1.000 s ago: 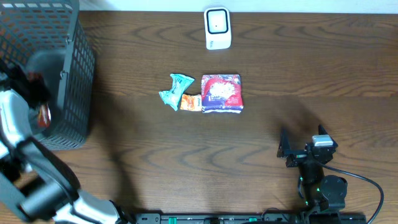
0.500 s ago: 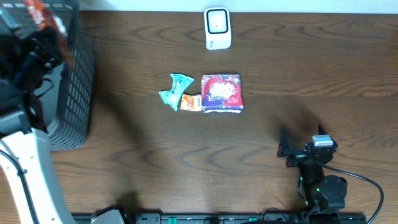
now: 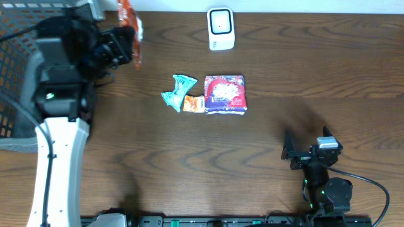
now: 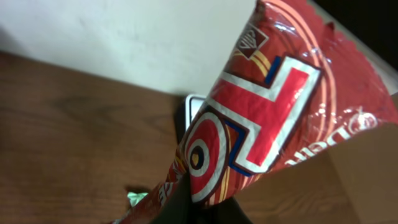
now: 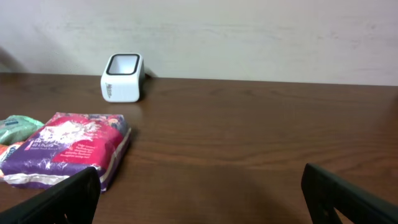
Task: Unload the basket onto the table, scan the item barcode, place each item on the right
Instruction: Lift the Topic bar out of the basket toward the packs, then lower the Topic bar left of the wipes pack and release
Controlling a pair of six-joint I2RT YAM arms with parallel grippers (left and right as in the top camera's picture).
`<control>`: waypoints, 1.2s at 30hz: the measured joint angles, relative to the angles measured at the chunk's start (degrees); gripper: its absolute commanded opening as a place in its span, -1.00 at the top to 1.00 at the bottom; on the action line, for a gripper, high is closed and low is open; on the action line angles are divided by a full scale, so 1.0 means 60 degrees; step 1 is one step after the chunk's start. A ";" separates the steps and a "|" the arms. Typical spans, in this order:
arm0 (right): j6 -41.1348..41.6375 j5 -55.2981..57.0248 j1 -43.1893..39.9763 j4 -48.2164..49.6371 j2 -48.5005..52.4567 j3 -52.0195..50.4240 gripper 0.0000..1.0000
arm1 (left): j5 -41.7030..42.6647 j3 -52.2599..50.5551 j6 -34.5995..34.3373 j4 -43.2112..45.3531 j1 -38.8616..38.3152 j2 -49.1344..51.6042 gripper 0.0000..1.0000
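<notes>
While the left gripper (image 3: 118, 48) is clamped on the lower end of a red snack packet (image 3: 130, 28), the packet stands up and out from the jaws, its printed face turned toward the wrist camera. Pinching one end likely leaves the faces free to be shown to a reader. No barcode shows on the visible side, so it may lie on the other face.

The packet hangs in the air near the far edge of the table (image 3: 303, 69). It is just right of the mesh basket (image 3: 16, 94) and well left of the white scanner (image 3: 221, 28), which sits with its window facing up.

Nearer the middle, a teal wrapper (image 3: 178, 88), an orange sachet (image 3: 193, 104) and a purple pack (image 3: 225, 94) lie touching in a row, probably waiting their turn.

The right gripper (image 3: 307, 151) rests near the front edge with its fingers spread wide and holding nothing, out of the way.

One second ago the left arm was down inside the basket with the packet. Half a second ago it had lifted above the rim. Now it has swung right, clear of the basket and toward the scanner. The right arm and the three items have not moved.
</notes>
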 measured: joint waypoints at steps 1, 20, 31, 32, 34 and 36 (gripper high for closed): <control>0.0000 0.0000 0.0000 0.0000 0.0000 0.0000 -0.99 | -0.0200 0.0000 0.0000 -0.0040 -0.0200 0.0124 0.86; 0.0000 0.0000 0.0000 -0.0004 0.0000 0.0000 -0.99 | -0.2233 0.0000 -0.0004 -0.0528 -0.1825 0.2940 0.86; 0.0000 0.0000 0.0000 0.0000 0.0000 0.0000 -0.98 | -0.3315 0.0000 0.0229 -0.1038 -0.1825 0.3909 0.86; 0.0000 0.0000 0.0000 -0.0004 0.0000 0.0000 -0.98 | -0.3399 0.0000 0.0270 -0.1038 -0.1825 0.3971 0.87; 0.0000 0.0000 0.0000 -0.0004 0.0000 0.0000 -0.98 | -0.3552 0.0000 0.0372 -0.1038 -0.1825 0.4087 0.85; 0.0000 0.0000 0.0000 -0.0004 0.0000 0.0000 -0.98 | -0.3727 0.0000 0.0452 -0.1038 -0.1825 0.4226 0.86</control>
